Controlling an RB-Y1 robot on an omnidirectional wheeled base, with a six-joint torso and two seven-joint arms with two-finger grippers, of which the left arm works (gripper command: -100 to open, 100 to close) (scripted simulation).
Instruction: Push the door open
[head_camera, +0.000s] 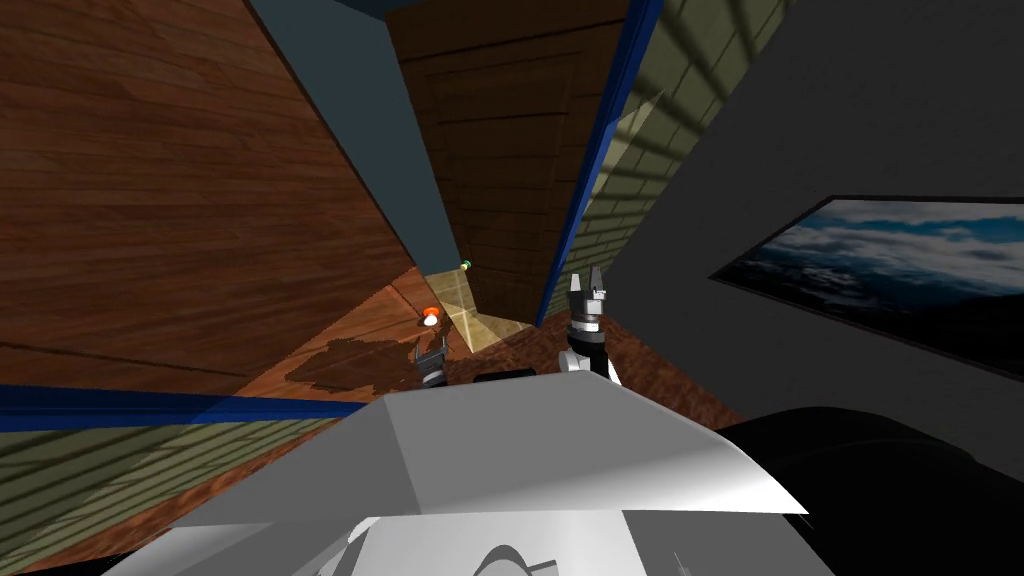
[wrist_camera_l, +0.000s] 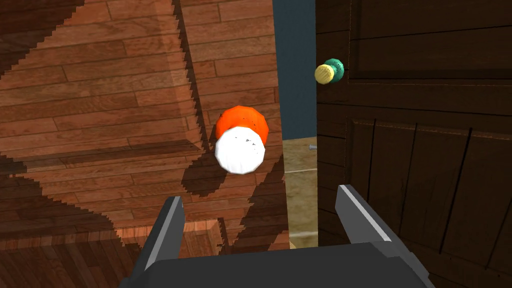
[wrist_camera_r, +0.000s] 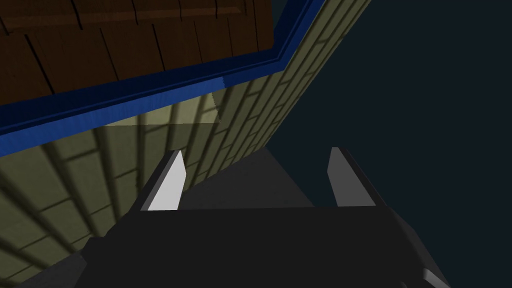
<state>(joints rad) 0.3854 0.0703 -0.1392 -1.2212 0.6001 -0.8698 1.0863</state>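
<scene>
The dark panelled wooden door (head_camera: 500, 150) stands ahead, right of a grey-blue strip (head_camera: 370, 120); its far side meets a blue frame (head_camera: 600, 150). A green and yellow knob (wrist_camera_l: 329, 72) sits on the door's (wrist_camera_l: 425, 150) face beside the strip (wrist_camera_l: 294, 70). An orange and white knob (wrist_camera_l: 241, 142) shows on the strip's other side, over brown planks. My left gripper (wrist_camera_l: 260, 195) is open, aimed at that knob (head_camera: 431, 316) from a short way off, touching nothing. It appears low in the head view (head_camera: 430, 355). My right gripper (head_camera: 587, 285) is open and empty by the frame.
A brick-patterned wall (wrist_camera_r: 125, 165) with the blue frame (wrist_camera_r: 150, 95) lies just ahead of my right gripper (wrist_camera_r: 256, 152). A dark wall with a sky picture (head_camera: 880, 270) runs along my right. Brown wooden planks (head_camera: 180, 200) spread to the left. A tan patch (head_camera: 480, 320) lies at the door's foot.
</scene>
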